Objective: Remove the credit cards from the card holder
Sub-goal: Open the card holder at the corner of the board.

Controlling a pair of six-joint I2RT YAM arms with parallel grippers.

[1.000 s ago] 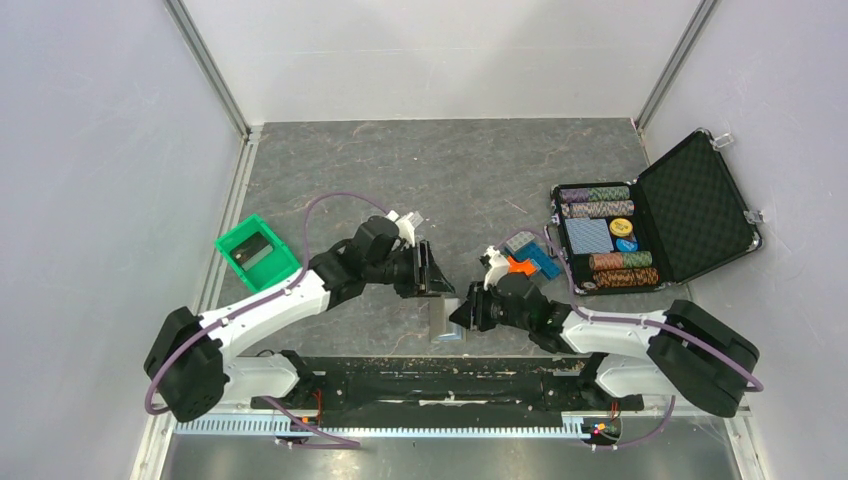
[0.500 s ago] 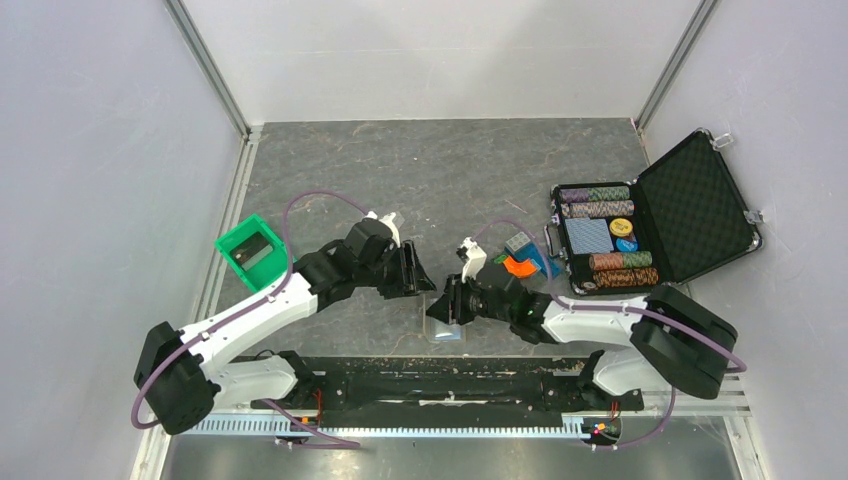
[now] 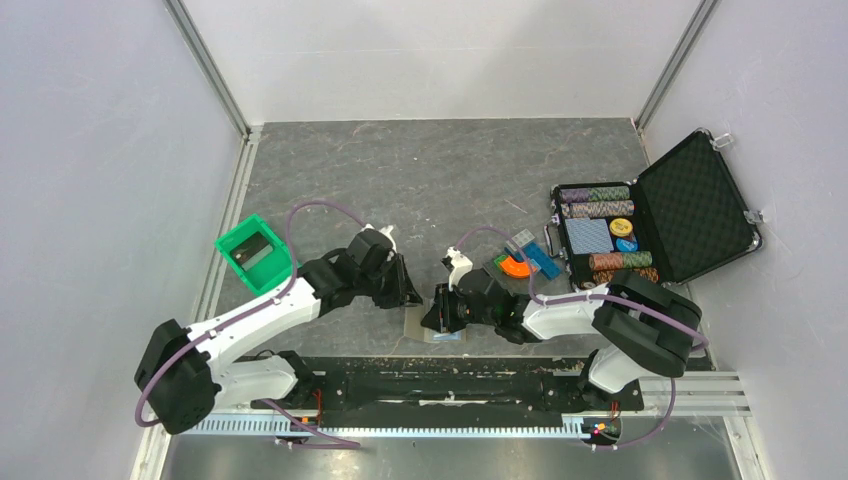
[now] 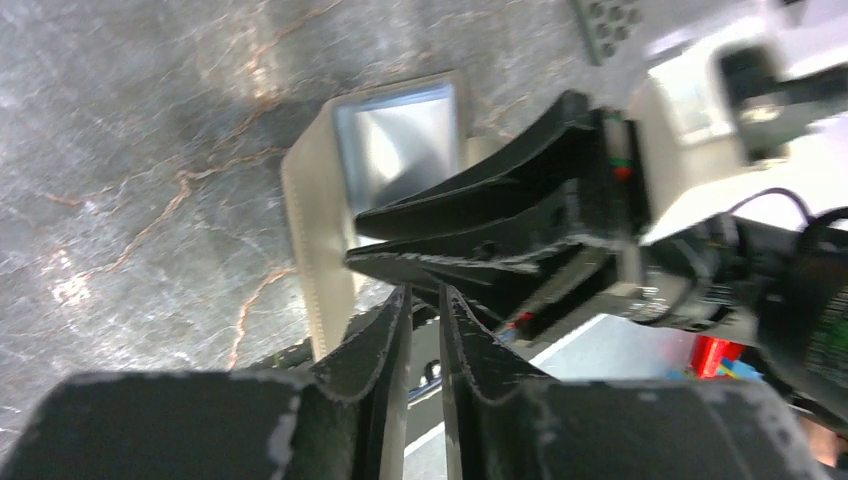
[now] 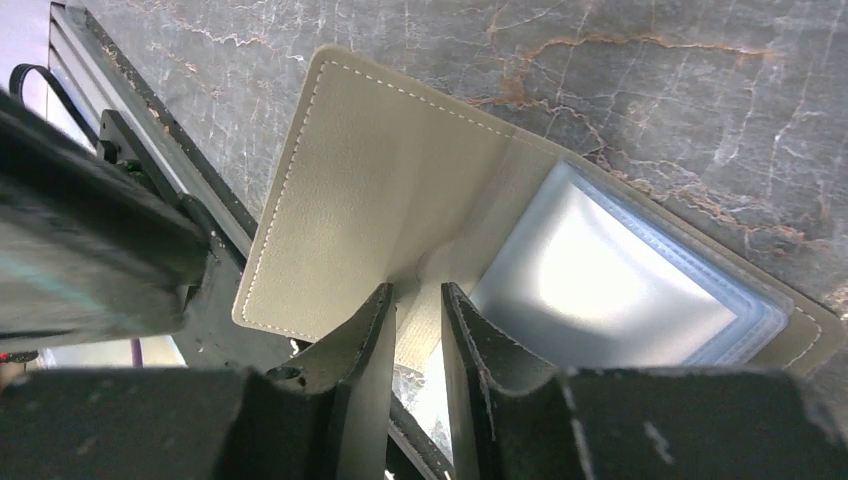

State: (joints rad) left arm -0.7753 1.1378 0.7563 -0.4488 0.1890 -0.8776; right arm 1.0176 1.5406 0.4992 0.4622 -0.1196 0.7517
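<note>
The card holder point(image 3: 447, 335) lies open near the table's front edge. In the right wrist view its taupe flap point(image 5: 380, 180) is raised and the silvery plastic inside point(image 5: 620, 280) faces up. My right gripper point(image 3: 432, 312) point(image 5: 415, 300) is slightly open at the holder's fold. My left gripper point(image 3: 408, 293) point(image 4: 425, 300) is shut and empty, just left of the right gripper and above the holder point(image 4: 315, 240). The right gripper's black fingers point(image 4: 480, 230) cross the left wrist view. No credit cards show in the holder.
A green bin point(image 3: 232, 248) with a flat dark grey thing point(image 3: 258, 252) in it stands at the left. An open black chip case point(image 3: 690, 200) stands at the right, with small orange and blue things point(image 3: 520, 262) beside it. The black front rail point(image 3: 430, 375) is right below the holder.
Both grippers moved left, the left one also toward the front edge. The right gripper reached further left onto the holder, which opened wider.
</note>
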